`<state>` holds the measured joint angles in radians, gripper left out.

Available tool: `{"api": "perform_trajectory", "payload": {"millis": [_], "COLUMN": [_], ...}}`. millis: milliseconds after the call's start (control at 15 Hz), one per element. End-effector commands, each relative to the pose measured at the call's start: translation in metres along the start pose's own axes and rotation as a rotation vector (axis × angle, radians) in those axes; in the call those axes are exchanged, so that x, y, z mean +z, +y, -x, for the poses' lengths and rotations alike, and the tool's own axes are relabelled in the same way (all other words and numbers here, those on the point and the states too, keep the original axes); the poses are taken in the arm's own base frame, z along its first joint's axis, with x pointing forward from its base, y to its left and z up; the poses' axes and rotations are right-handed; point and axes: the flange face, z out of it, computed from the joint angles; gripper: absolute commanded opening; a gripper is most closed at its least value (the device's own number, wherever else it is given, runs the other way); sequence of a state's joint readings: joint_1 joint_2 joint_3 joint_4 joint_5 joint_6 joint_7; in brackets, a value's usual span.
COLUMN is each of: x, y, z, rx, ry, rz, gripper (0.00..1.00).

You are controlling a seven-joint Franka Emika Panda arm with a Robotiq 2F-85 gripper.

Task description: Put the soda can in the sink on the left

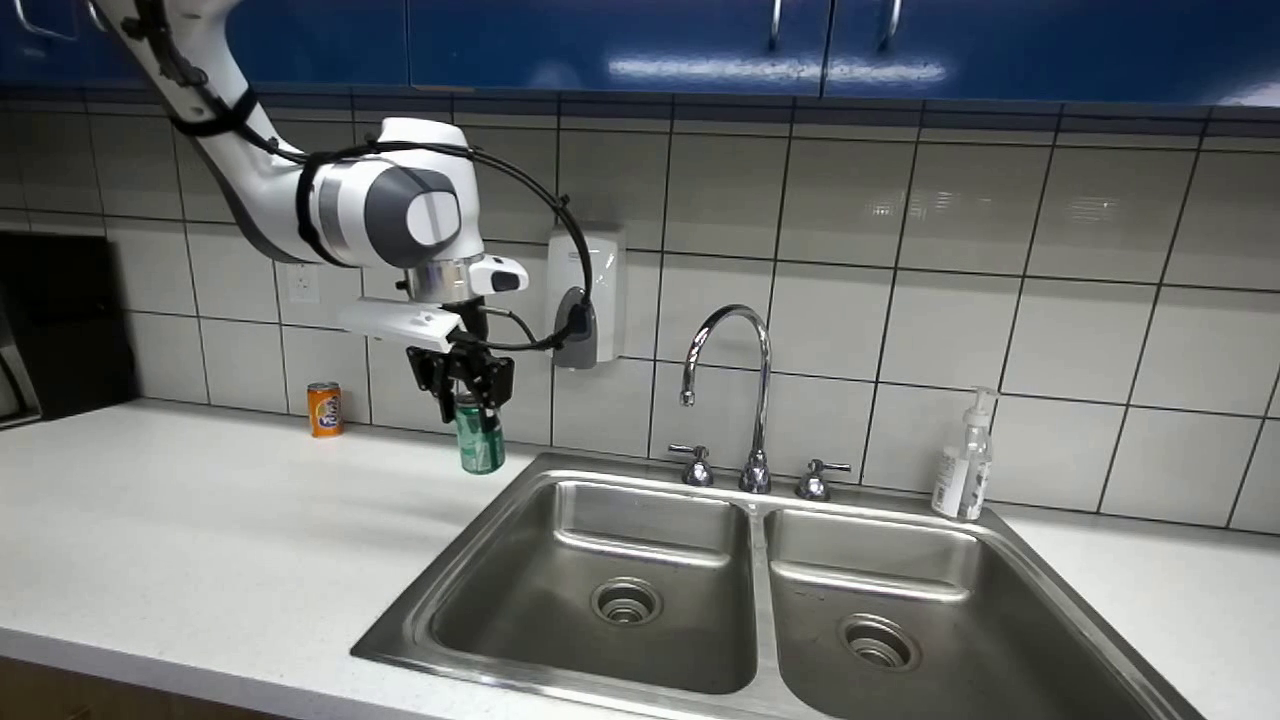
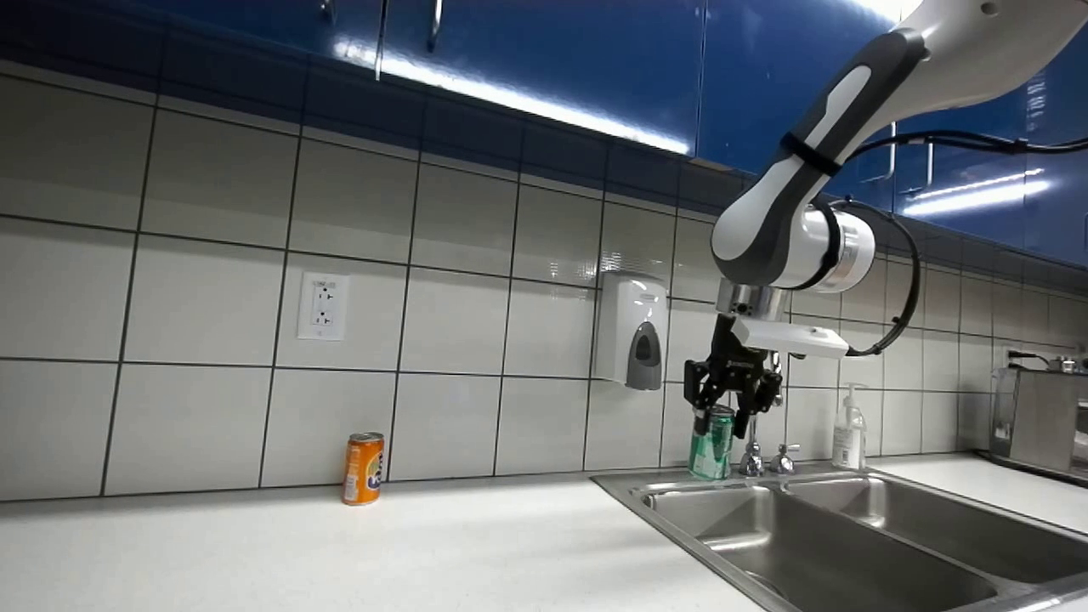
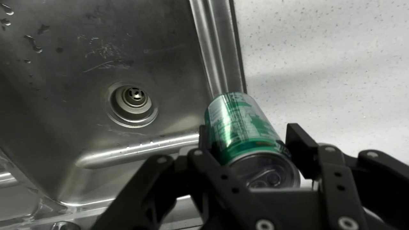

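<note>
The green soda can is held by my gripper and shows in both exterior views (image 1: 480, 445) (image 2: 711, 450). It also fills the middle of the wrist view (image 3: 239, 124), top toward the camera. My gripper (image 1: 470, 408) (image 2: 721, 423) (image 3: 247, 137) has a black finger on each side of the can near its top and is shut on it. The can looks roughly upright and raised, in the wrist view over the rim between counter and basin. The left sink basin (image 1: 540, 630) with its drain lies beside it, and also shows in the wrist view (image 3: 70, 108).
The right basin (image 1: 1000, 660) adjoins the left one. A chrome faucet (image 1: 762, 400) with two handles stands behind them. An orange can (image 1: 325, 410) (image 2: 364, 469) stands by the tiled wall. A soap dispenser (image 1: 610, 290) hangs on the wall, and a pump bottle (image 1: 965, 465) stands behind the right basin.
</note>
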<state>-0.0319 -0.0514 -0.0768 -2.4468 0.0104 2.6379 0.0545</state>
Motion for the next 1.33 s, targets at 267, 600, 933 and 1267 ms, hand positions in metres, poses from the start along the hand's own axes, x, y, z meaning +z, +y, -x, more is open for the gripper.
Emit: {"api": "perform_trajectory", "payload": {"millis": [267, 600, 933, 1267], "x": [-0.009, -0.001, 0.014, 0.037], "y": [0.07, 0.099, 0.121, 0.143], "z": [-0.005, -0.003, 0.001, 0.001], "rx": [0.034, 0.045, 0.046, 0.042], "ry": [-0.009, -0.03, -0.056, -0.094], "rz": [0.025, 0.03, 0.037, 0.037], "gripper": [0.36, 0.36, 0.36, 0.36]}}
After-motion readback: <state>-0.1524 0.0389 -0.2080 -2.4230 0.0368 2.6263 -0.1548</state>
